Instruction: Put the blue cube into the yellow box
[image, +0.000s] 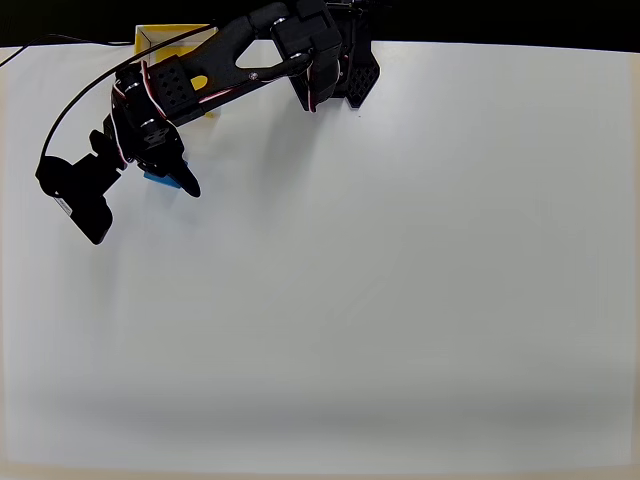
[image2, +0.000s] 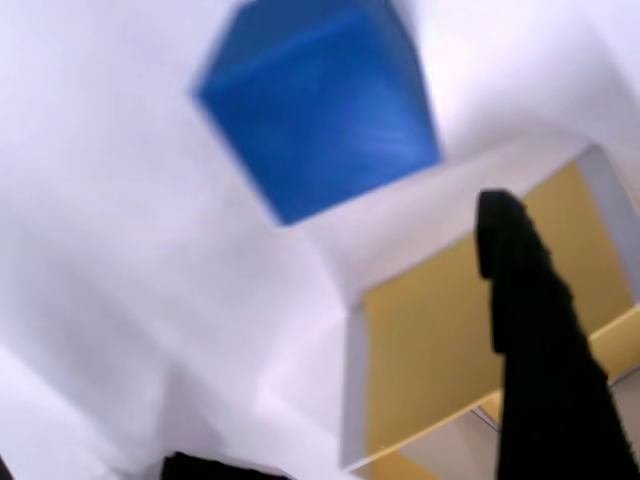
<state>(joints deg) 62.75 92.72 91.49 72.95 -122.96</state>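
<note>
Wrist view: the blue cube sits on the white table, just beside the near corner of the yellow box, not touching it as far as I can tell. One black finger crosses in front of the box; a sliver of black shows at the bottom edge, probably the other one.

Handling, my read: small solid cube, matte flat faces, rigid, looks light. It should not slip or crush. Best hold is two opposite side faces, squared up, not across a corner (the cube sits rotated relative to the box wall).

Fingers: apart, nothing between them, touching nothing I can see. How wide I can't pin down.

Overhead view: the gripper is just below the box, and a bit of the cube peeks out under the arm. The cube is outside the box, on its open-table side.
</note>
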